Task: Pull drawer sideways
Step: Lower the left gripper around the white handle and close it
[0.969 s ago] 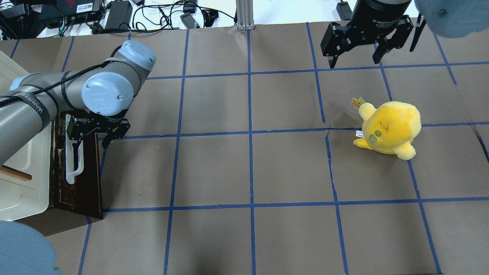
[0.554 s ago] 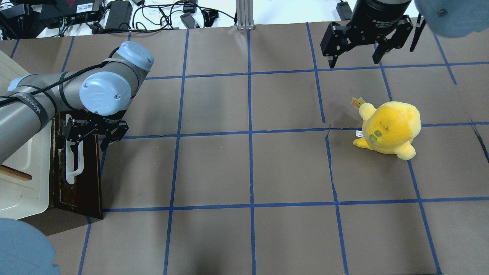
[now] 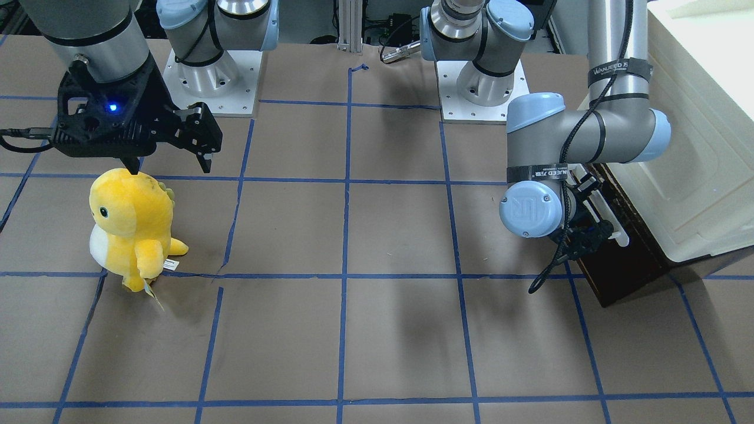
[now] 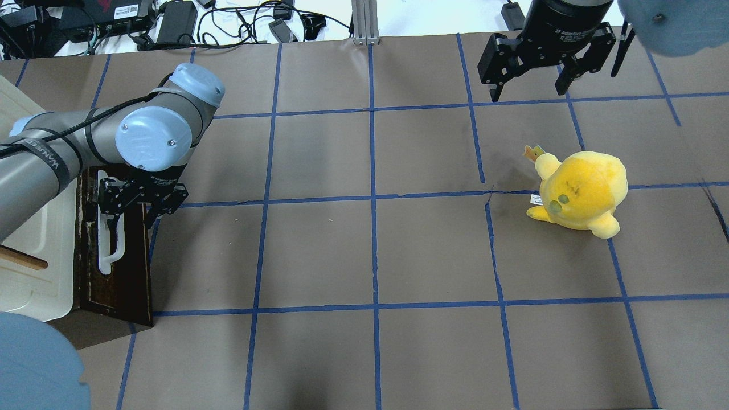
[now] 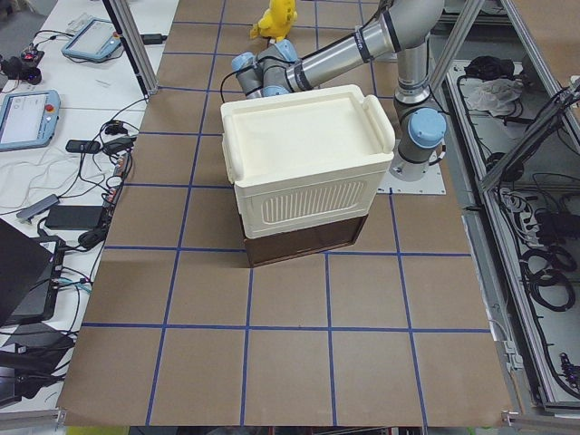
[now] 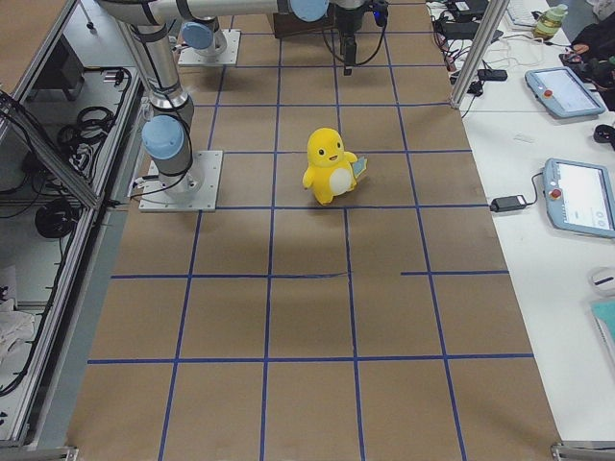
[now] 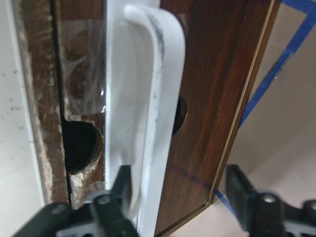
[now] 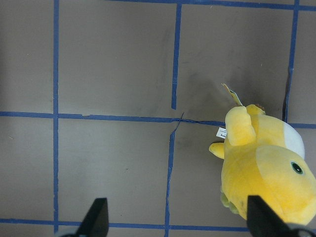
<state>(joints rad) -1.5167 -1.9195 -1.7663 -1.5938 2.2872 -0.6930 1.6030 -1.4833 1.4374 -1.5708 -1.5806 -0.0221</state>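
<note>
Jaws of the left gripper spread, straddling the long white bar handle. One finger sits hard against the bar, the other apart from it on the opposite side. Behind the handle is the dark brown wooden drawer, apparently not drawn out of the brown wooden cabinet under the cream-white plastic bin.

To do it well: centre the bar, close firmly, then pull straight away from the cabinet, wrist level, slowly. The cabinet may slide along.

Right gripper far off, spread, idle near the yellow plush toy.
</note>
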